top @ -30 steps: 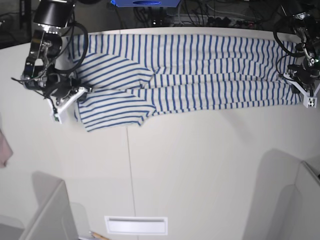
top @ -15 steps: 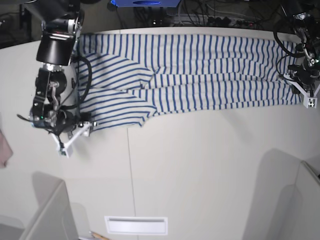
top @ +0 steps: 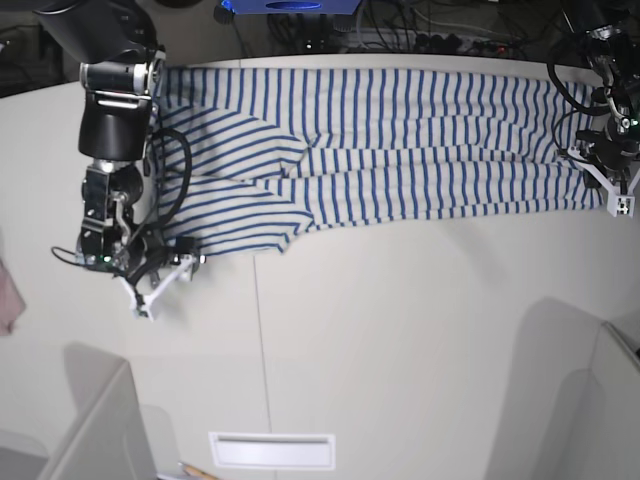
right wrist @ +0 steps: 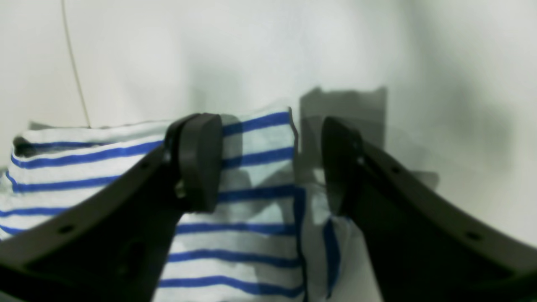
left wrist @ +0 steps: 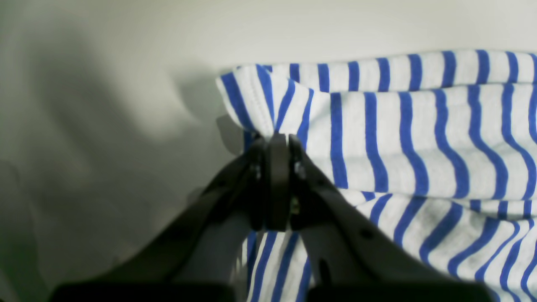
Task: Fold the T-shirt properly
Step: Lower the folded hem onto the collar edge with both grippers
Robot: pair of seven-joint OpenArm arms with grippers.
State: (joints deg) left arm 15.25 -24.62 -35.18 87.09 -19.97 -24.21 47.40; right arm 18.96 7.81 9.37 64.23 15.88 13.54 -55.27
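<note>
The left pincer (left wrist: 277,144) is shut tight on a corner of the T-shirt (top: 400,140). The right pincer (right wrist: 270,163) is open over the shirt's other end, holding nothing. The striped shirt lies long and flat across the far side of the pale tabletop (top: 400,340). Dark cables (top: 420,35) sit behind it.
</note>
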